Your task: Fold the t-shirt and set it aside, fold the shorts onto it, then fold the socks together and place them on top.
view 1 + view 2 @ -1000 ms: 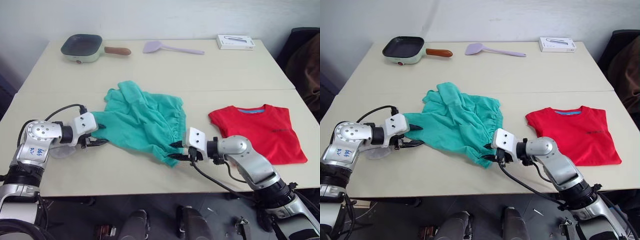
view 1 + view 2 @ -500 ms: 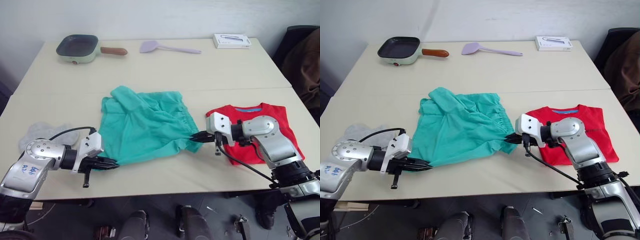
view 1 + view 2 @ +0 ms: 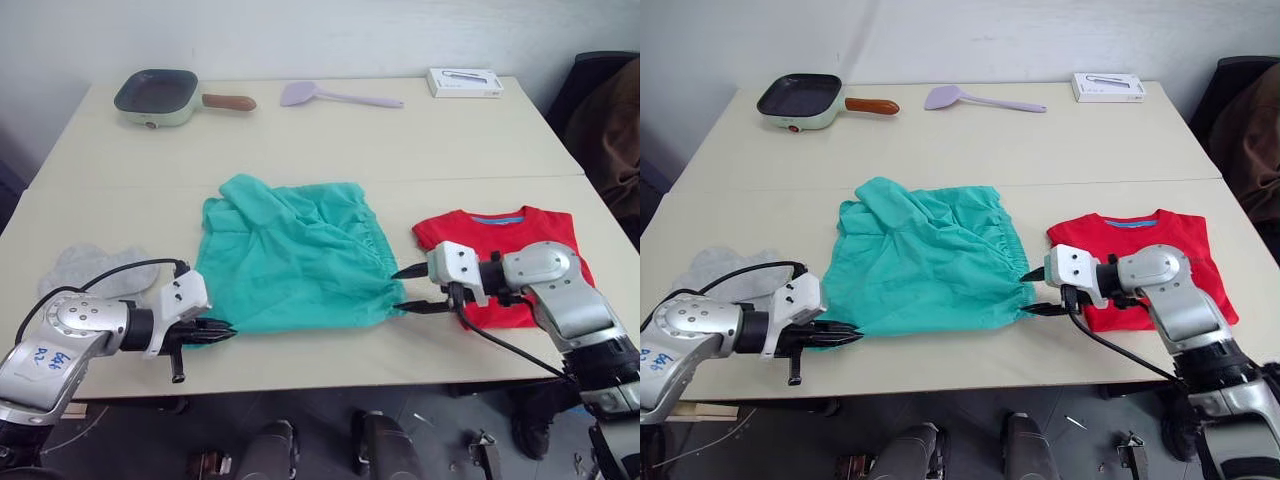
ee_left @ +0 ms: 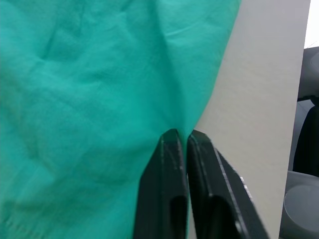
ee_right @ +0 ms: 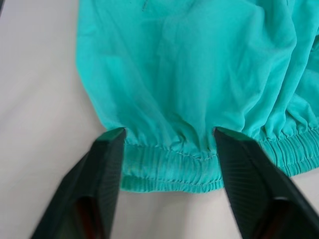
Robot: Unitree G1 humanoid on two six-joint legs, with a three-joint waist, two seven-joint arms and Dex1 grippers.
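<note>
The teal shorts [image 3: 290,255] lie spread flat on the counter [image 3: 400,140] between the two arms, long axis running left to right, with the folded red t-shirt [image 3: 525,250] just beyond the waistband on the robot's right and the grey socks [image 3: 90,268] near the left arm. The left gripper [image 3: 222,329] pinches the hem corner with its fingers closed, while the right gripper [image 3: 408,290], nearer the t-shirt, has let go since half a second ago, its fingers now wide and straddling the elastic waistband.
</note>
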